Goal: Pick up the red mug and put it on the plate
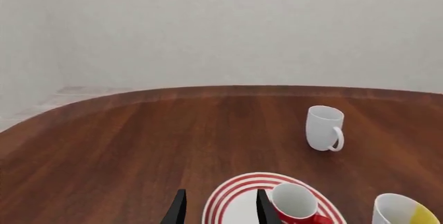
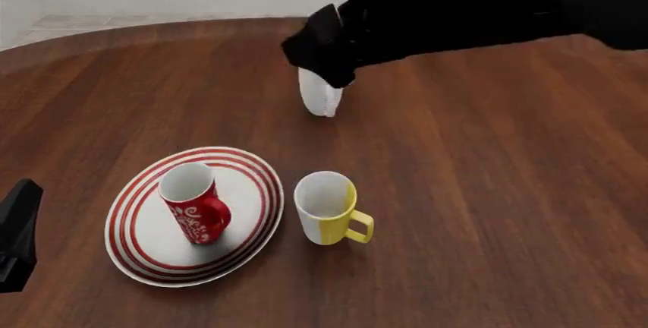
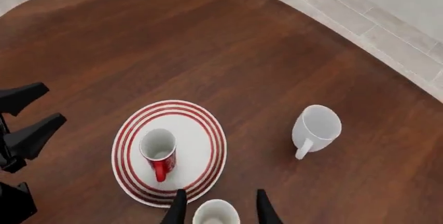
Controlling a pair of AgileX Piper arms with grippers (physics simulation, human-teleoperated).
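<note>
The red mug (image 2: 194, 205) stands upright on the plate (image 2: 152, 248), its handle toward the near right. Nothing holds it. My left gripper (image 1: 220, 199) is open and empty, low near the plate's left edge, with the red mug (image 1: 296, 204) just past one finger; only a dark tip of it (image 2: 17, 231) shows in the front view. My right gripper (image 3: 219, 195) is open and empty, high above the table, looking down on the plate (image 3: 204, 130) and the red mug (image 3: 159, 151). The right arm (image 2: 456, 9) fills the top of the front view.
A yellow-and-white mug (image 2: 326, 208) stands just right of the plate. A plain white mug (image 2: 320, 99) stands farther back, partly hidden by the right arm. The brown table's curved far edge (image 1: 229, 88) meets a pale floor.
</note>
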